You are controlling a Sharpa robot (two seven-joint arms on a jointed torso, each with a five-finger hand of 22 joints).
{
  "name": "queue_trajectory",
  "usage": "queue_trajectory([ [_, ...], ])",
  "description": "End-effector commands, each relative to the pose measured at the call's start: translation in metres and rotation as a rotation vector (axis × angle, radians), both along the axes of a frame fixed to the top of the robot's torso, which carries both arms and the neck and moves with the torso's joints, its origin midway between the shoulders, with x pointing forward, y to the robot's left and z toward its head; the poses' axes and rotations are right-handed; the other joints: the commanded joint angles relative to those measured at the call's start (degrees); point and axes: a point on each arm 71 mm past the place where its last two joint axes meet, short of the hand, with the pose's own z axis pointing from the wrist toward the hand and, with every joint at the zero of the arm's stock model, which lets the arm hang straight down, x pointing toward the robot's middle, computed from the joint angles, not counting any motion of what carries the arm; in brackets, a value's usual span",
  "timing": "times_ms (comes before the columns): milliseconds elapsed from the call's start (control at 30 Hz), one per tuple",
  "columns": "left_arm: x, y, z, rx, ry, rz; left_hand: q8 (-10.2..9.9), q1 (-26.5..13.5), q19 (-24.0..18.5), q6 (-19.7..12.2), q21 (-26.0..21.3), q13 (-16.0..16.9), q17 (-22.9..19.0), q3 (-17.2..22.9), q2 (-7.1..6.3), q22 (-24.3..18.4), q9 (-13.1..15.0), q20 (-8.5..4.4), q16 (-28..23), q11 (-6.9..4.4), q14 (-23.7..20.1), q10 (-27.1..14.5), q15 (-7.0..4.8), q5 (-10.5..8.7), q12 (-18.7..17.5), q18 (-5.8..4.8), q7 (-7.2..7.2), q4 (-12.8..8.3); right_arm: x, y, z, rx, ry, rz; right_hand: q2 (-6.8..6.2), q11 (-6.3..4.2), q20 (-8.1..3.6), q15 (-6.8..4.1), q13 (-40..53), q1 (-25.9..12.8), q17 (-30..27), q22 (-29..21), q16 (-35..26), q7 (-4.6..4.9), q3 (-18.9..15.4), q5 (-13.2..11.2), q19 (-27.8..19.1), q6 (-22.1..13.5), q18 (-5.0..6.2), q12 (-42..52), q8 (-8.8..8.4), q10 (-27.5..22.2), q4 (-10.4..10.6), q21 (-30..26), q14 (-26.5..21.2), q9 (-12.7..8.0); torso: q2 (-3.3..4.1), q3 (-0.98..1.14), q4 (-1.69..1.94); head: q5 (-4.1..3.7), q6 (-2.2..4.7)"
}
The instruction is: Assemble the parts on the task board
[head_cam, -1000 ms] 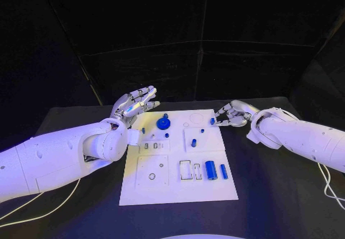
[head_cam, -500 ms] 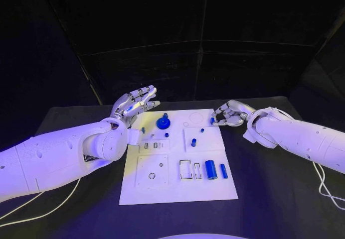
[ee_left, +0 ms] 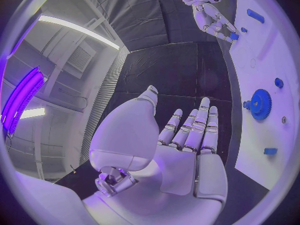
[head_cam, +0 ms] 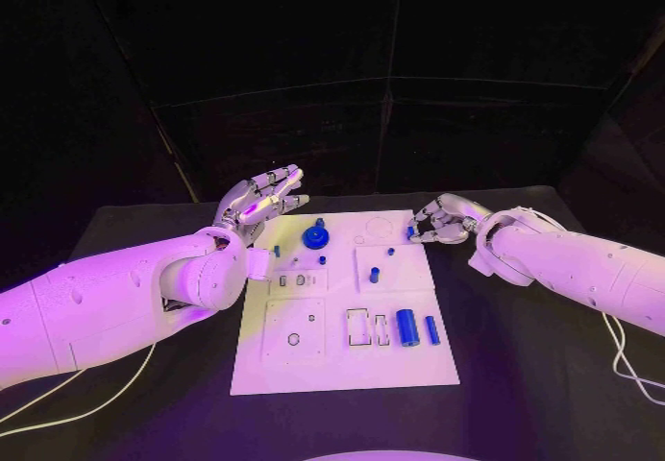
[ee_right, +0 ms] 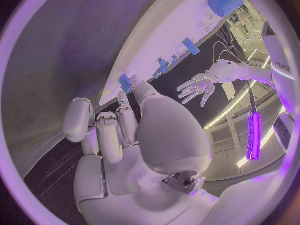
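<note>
The task board (head_cam: 347,370) is lying mid-bench (head_cam: 527,384), carrying a blue gear (head_cam: 314,232) at its far end, small blue pegs (head_cam: 373,276) in the middle and a blue cylinder (head_cam: 407,327) near a slimmer bar (head_cam: 431,330). The right robot hand (head_cam: 441,221) is reaching for a small blue part (ee_right: 125,82) at the board's far right corner, having crept slightly inward since a second ago. The left robot hand (head_cam: 260,200) is hovering spread and empty, unmoved.

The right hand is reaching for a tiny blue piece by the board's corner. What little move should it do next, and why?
Probably close the fingers on it to grip it. The right hand has its fingertips at the small blue part at the board's far right edge, not yet gripping it. The left hand hovers open, holding nothing.
</note>
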Motion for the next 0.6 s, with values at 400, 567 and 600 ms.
queue_trajectory([
  [400, -0.0003, -0.0016, 0.0017, -0.002, -0.010, -0.016, -0.19, -0.06, 0.50, 0.05, 0.32, -0.06, -0.09, -0.40, 0.67, 0.07, -0.07, -0.04, -0.12, -0.04, 0.50, 0.08, 0.03, 0.24, -0.25, -1.06, 7.60, 0.08, 0.0020, 0.0048, -0.0012, -0.014, 0.009, 0.006, 0.82, -0.30, -0.38, -0.31, 4.77, 0.01, 13.92, 0.24, 0.10, -0.25, 0.35, -0.30, 0.28, 1.22, -1.02, 0.48, 0.40, 0.72, -0.08, 0.25, 5.68, 0.10, 0.00, 0.01, -0.02, -0.01, -0.18],
  [567, -0.0003, -0.0015, 0.0017, -0.002, -0.009, -0.016, -0.20, -0.05, 0.47, 0.04, 0.31, -0.06, -0.10, -0.41, 0.68, 0.05, -0.08, -0.04, -0.14, -0.04, 0.49, 0.06, 0.04, 0.24, -0.27, -1.07, 7.61, 0.07, 0.0022, 0.0061, -0.0017, -0.016, 0.010, 0.007, 0.91, -0.34, -0.41, -0.34, 4.84, 0.00, 13.95, 0.32, 0.11, -0.30, 0.40, -0.33, 0.33, 1.39, -1.04, 0.54, 0.45, 0.78, -0.08, 0.29, 5.69, 0.10, 0.01, 0.03, 0.00, 0.04, -0.22],
  [600, -0.0003, -0.0015, 0.0017, -0.002, -0.009, -0.016, -0.20, -0.05, 0.47, 0.04, 0.31, -0.06, -0.10, -0.41, 0.68, 0.05, -0.08, -0.04, -0.14, -0.04, 0.49, 0.06, 0.04, 0.24, -0.27, -1.07, 7.61, 0.07, 0.0023, 0.0065, -0.0018, -0.017, 0.011, 0.007, 0.95, -0.37, -0.43, -0.36, 4.88, -0.01, 13.97, 0.36, 0.12, -0.33, 0.42, -0.34, 0.35, 1.52, -1.05, 0.58, 0.48, 0.83, -0.08, 0.30, 5.70, 0.11, 0.01, 0.03, 0.00, 0.04, -0.22],
])
